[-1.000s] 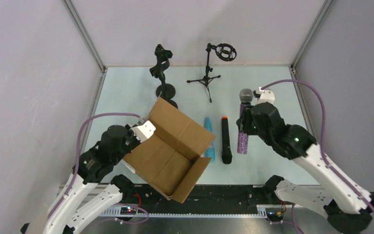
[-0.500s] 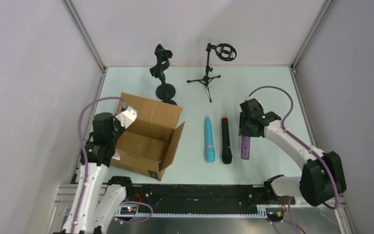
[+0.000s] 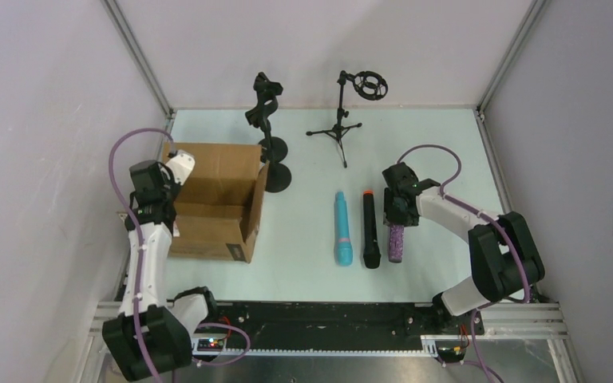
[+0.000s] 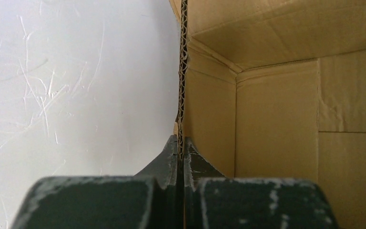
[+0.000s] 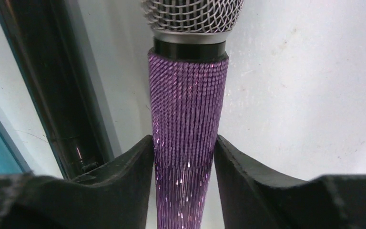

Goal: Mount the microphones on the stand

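Clearly, purple microphone [image 5: 187, 129] glitters; silver mesh head [image 5: 193, 14].

Centre: open lane between cardboard box [image 3: 215, 199], 9 o'clock, and turquoise microphone [image 3: 342, 229].
12 o'clock: blocked by round-base stand [image 3: 265, 108] and tripod stand [image 3: 338, 128].
3 o'clock: open beyond purple microphone [image 3: 397, 243].

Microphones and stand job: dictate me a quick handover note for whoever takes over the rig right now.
Left claw: shut on the wall edge of the cardboard box, on the left side.
Right claw: opening around the purple microphone, which sits beside the black microphone.
Turquoise microphone: lies left of the black one; neither is held.
Done: nothing; no microphone is on a stand.
Left: mount all three. The clip stand and tripod stand are at the back.
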